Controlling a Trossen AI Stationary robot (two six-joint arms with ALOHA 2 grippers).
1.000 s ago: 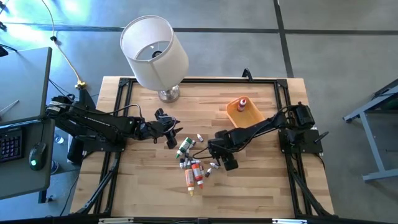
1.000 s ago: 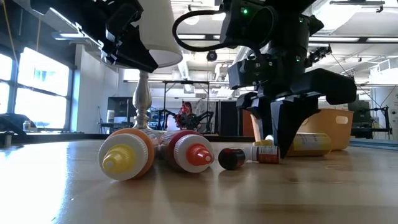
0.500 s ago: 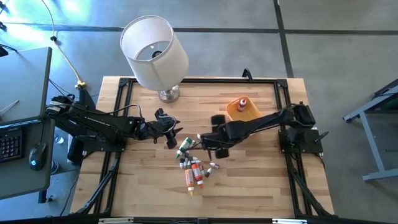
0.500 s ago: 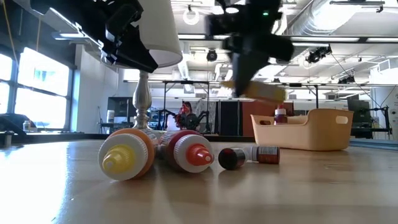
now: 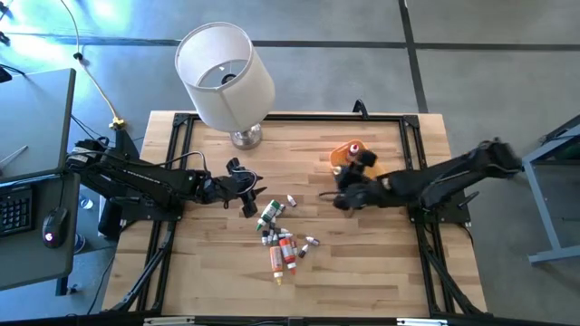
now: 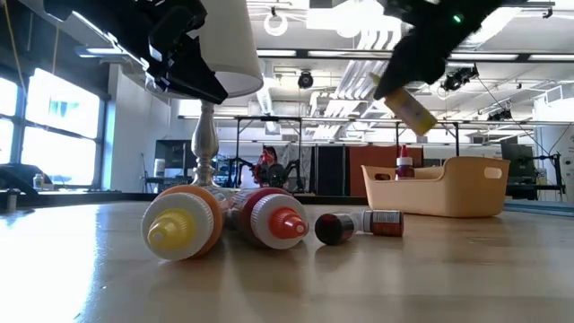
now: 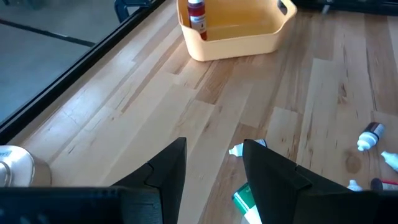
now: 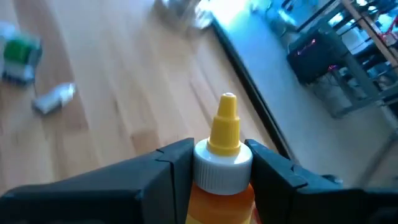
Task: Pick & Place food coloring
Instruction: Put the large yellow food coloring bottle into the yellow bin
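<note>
Yellow-capped orange food coloring bottle (image 8: 222, 155) is clamped in the right gripper (image 5: 349, 187) jaws, held tilted in the air just beside the orange plastic bin (image 6: 435, 188). Bin holds one red-capped bottle (image 7: 196, 14). Other small bottles (image 5: 283, 237) lie clustered mid-tabletop (image 5: 362, 263); count unclear. Left gripper (image 7: 211, 165) hovers beside the cluster, jaws apart, empty.

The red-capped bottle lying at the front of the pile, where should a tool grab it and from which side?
Grip the red-capped bottle across its round body, coming straight down. It lies on its side pressed against the yellow-capped bottle, so its sides look crowded; the tapered cap would likely slip.
</note>
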